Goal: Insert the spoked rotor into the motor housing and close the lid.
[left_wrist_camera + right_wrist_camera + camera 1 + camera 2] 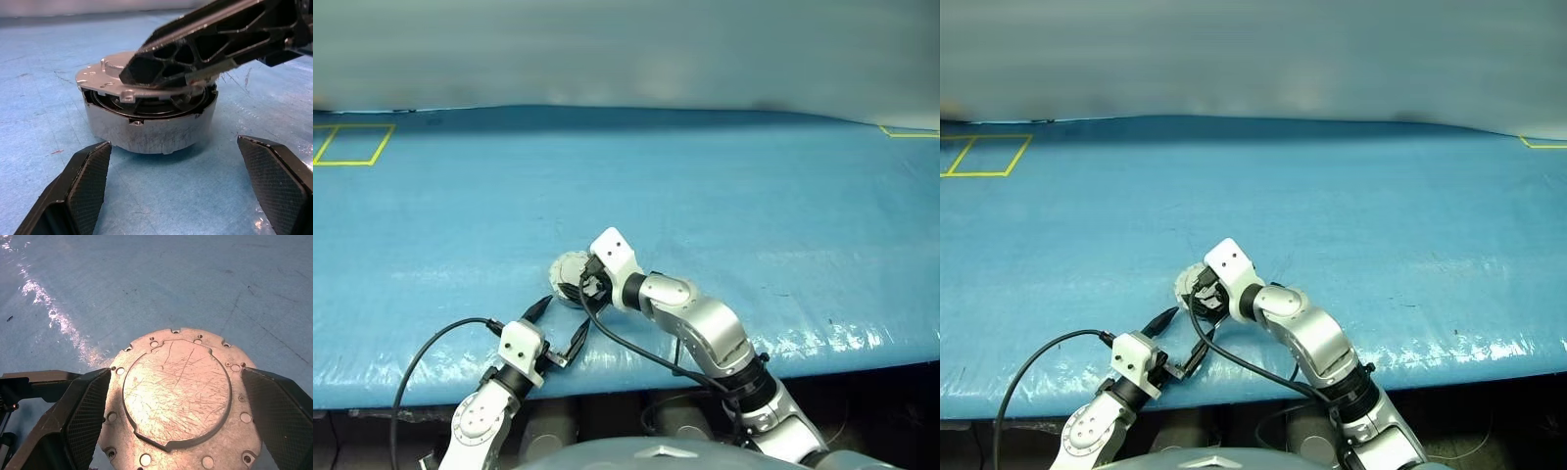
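I see the lid (178, 399) resting on the motor housing (149, 128), slightly ajar; my right pincer (178, 421) straddles it, fingers apart. Left pincer (176, 191) gapes nearby.

Two head cameras (a stereo pair) look forward and down over the blue cloth-covered surface (724, 186) from a distance. The left wrist camera sits low, close beside the short grey metal motor housing (151, 129), facing it side-on. The right wrist camera looks down closely onto its round scratched silvery lid (178, 396). All views share the housing.
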Controlling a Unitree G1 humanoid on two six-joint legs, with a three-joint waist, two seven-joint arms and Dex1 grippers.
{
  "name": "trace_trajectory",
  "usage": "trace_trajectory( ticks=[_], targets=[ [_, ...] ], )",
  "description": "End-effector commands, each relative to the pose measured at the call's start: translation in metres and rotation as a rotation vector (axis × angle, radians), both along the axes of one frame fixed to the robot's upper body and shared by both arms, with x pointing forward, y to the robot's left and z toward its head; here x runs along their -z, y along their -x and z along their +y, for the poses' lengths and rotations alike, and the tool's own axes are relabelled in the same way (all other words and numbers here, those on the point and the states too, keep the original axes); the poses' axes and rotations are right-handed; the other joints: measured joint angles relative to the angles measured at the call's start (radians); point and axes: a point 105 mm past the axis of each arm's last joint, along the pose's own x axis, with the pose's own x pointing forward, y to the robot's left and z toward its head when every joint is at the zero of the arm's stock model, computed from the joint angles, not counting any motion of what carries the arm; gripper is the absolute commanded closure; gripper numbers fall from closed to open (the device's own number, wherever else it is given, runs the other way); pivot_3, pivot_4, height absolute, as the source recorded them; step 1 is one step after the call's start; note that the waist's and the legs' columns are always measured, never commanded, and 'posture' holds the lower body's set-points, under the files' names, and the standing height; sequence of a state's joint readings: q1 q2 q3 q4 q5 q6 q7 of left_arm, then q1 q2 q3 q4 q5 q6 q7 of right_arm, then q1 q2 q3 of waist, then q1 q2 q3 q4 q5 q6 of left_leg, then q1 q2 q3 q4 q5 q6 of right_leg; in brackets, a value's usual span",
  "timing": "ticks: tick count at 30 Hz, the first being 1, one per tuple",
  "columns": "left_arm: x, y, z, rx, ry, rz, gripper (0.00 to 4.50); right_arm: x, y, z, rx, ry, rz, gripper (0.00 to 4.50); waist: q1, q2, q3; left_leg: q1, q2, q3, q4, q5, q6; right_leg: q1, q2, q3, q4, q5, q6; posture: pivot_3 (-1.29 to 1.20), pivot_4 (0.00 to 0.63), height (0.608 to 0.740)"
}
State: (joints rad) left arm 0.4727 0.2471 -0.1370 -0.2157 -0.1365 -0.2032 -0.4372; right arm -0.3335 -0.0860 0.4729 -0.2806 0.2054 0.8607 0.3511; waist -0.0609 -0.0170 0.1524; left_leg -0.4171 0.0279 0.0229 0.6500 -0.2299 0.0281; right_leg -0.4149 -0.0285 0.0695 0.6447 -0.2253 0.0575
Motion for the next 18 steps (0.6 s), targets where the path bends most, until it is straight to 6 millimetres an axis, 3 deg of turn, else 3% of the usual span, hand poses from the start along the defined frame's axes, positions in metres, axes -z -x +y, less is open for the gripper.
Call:
trace_trajectory(
  ticks=[1, 3, 6, 15, 18],
  targets=[
    [-0.0133, -0.0007, -0.0039, 0.015, 0.005, -0.050, 0.00, -0.0007, 0.0025, 0.0022, -0.017, -0.009, -0.007, 0.02, 0.000, 0.000, 0.000, 0.000, 0.000, 0.000, 0.000, 0.000, 0.000, 0.000, 0.000, 0.000, 0.000, 0.000, 0.000, 0.00, 0.150, 0.740],
    [-0.0133, -0.0003, -0.0049, 0.019, 0.005, -0.049, 0.00, 0.0010, 0.0027, 0.0022, -0.020, -0.007, -0.006, 0.02, 0.000, 0.000, 0.000, 0.000, 0.000, 0.000, 0.000, 0.000, 0.000, 0.000, 0.000, 0.000, 0.000, 0.000, 0.000, 0.00, 0.150, 0.740],
    [-0.0135, -0.0002, -0.0053, 0.019, 0.005, -0.048, 0.00, 0.0007, 0.0013, 0.0020, -0.012, -0.011, -0.016, 0.57, 0.000, 0.000, 0.000, 0.000, 0.000, 0.000, 0.000, 0.000, 0.000, 0.000, 0.000, 0.000, 0.000, 0.000, 0.000, 0.00, 0.150, 0.740],
    [-0.0140, -0.0003, -0.0058, 0.018, 0.005, -0.048, 0.00, -0.0019, 0.0040, 0.0034, -0.041, -0.010, -0.068, 3.46, -0.002, 0.000, 0.000, 0.000, 0.000, 0.000, 0.000, 0.000, 0.000, 0.000, 0.000, 0.000, 0.000, 0.000, 0.000, 0.00, 0.150, 0.740],
    [-0.0141, -0.0004, -0.0066, 0.020, 0.007, -0.048, 0.00, -0.0028, 0.0058, 0.0038, -0.052, -0.010, -0.086, 3.46, -0.003, 0.000, 0.000, 0.000, 0.000, 0.000, 0.000, 0.000, 0.000, 0.000, 0.000, 0.000, 0.000, 0.000, 0.000, 0.00, 0.150, 0.740]
  ],
)
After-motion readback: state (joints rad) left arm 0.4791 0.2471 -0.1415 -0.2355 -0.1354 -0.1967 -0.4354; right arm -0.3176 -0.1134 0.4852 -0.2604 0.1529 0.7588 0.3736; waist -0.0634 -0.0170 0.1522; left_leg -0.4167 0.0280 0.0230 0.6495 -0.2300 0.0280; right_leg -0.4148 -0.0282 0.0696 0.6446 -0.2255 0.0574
